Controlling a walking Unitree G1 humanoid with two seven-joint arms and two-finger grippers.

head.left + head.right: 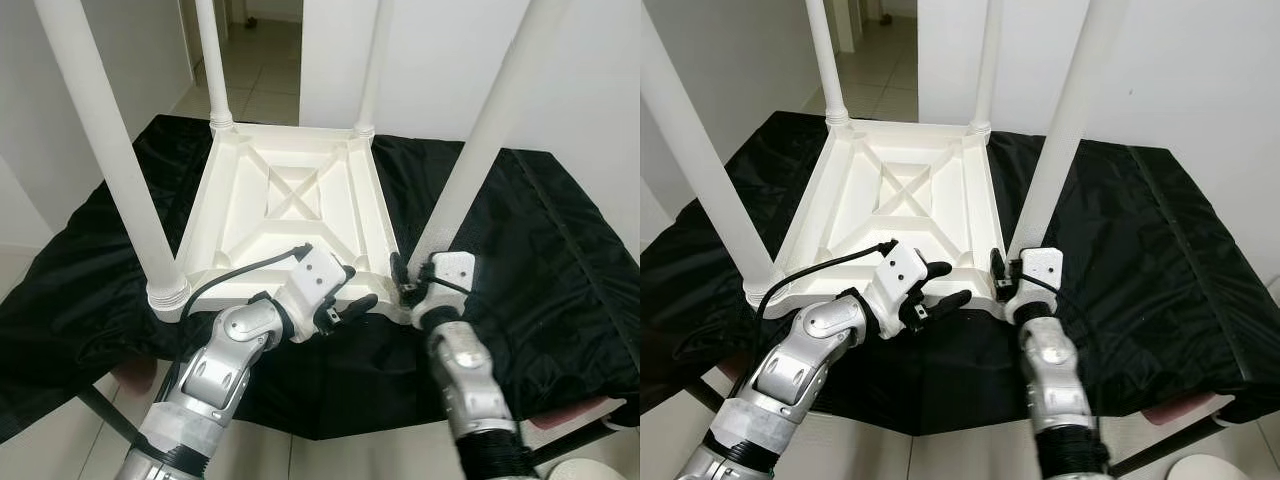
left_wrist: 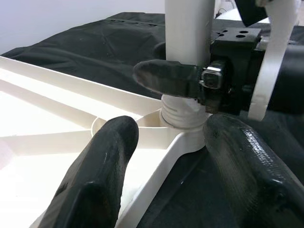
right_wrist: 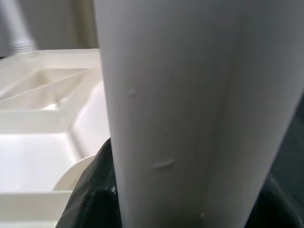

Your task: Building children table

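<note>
A white plastic children's table (image 1: 290, 215) lies upside down on a surface draped in black cloth (image 1: 560, 270), its four legs pointing up. It looks light, hollow and stiff, with smooth round legs that a grip could slide along, so the safest hold is low on a leg near its threaded collar, or on the ribbed frame edge. The near right leg (image 1: 480, 140) stands in its corner socket, and the right end effector (image 1: 407, 285) is clenched around it just above the base, forearm rising steeply from below. The left end effector (image 1: 345, 302) reaches in from the near edge with its wrist bent inward, fingers (image 2: 102, 161) spread and holding nothing, hovering at the frame corner just beside that same leg's collar.
</note>
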